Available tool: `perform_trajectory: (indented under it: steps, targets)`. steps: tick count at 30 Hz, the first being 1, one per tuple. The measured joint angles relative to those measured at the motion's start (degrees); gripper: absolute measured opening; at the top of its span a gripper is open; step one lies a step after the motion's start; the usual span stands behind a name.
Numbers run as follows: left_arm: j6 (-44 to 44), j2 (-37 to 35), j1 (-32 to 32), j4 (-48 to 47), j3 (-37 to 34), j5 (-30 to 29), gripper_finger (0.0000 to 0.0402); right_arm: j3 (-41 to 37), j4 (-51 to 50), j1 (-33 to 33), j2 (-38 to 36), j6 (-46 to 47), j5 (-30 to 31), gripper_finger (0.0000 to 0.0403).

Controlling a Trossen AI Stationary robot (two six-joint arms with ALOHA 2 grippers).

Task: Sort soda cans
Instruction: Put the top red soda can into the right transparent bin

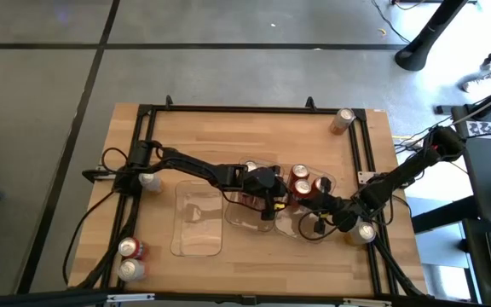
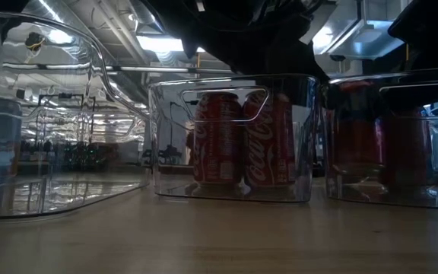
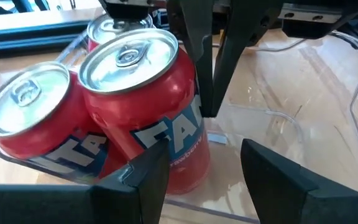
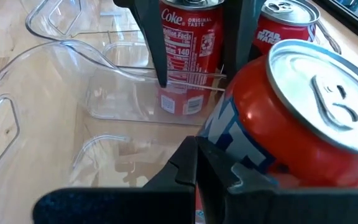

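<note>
High view shows left gripper (image 1: 268, 198) fingers parted, empty, over the middle clear tray (image 1: 250, 223); right gripper (image 1: 312, 203) is closed beside red cans (image 1: 300, 181).

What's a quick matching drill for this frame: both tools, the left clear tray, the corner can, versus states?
Column 1:
1. left tool
2. right tool
3. left clear tray
4. can by the table's far right corner

Column 2:
a. holds no cans
b. open, nothing between the fingers
c. alone, outside every tray
d. shut

Pairs: 1-b, 2-d, 3-a, 4-c
</note>
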Motion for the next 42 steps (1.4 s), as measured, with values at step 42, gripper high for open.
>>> perform_trajectory:
  steps: [42]
  targets:
    - [-1.93, -1.49, -3.46, -4.65, 0.0, 0.93, 0.0186, -0.04, 0.59, -0.13, 0.01, 0.05, 0.6, 0.0005]
